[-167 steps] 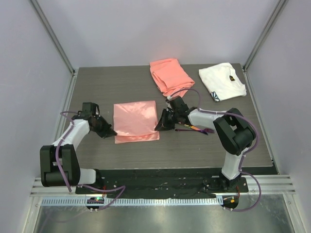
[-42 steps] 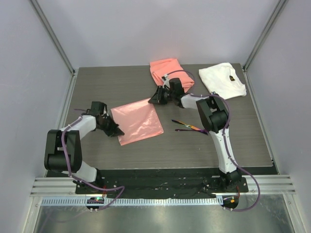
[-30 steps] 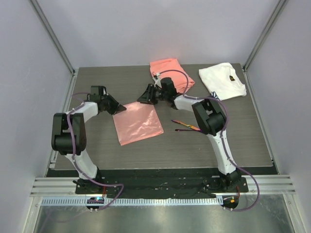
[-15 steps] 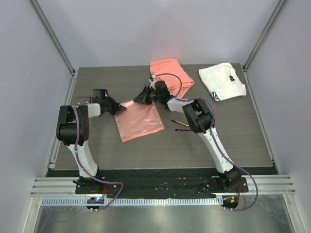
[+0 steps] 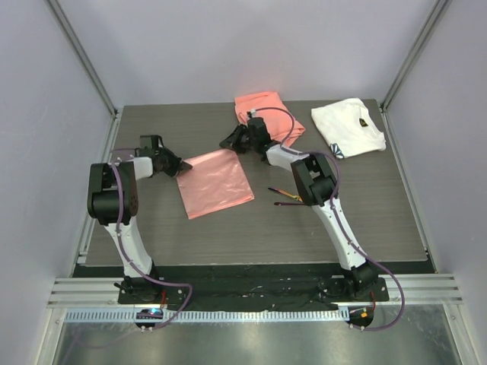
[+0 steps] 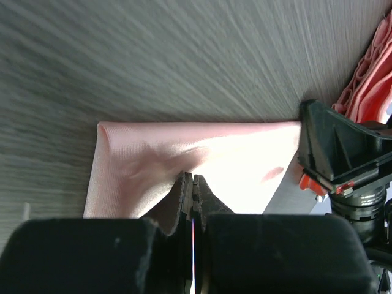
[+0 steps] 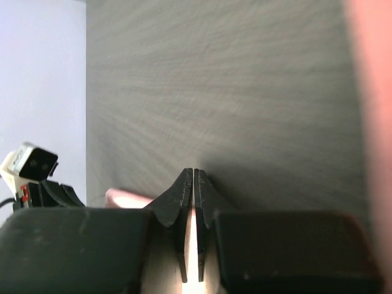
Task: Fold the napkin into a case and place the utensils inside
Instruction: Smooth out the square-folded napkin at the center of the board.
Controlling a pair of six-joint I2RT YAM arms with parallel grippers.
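Pale-pink glossy cloth, the napkin [image 5: 217, 182], is lying flat on the dark wood-grain counter [image 5: 152, 228], its edges running skewed to the counter's sides. The left jaws are pressing fully together on the napkin's far left corner, and the cloth is puckering slightly where they are pinching it. The right jaws are closing on the far right corner, with only a thin sliver of pale cloth showing between them in the right wrist view. Both arms are reaching across the counter toward the napkin's far edge. The utensils [image 5: 289, 198] are lying together near the napkin's right side, clear of it. A coral-orange cloth [image 5: 266, 106] is sitting just behind the right jaws, and a white cloth [image 5: 348, 128] is resting well apart at the far right.
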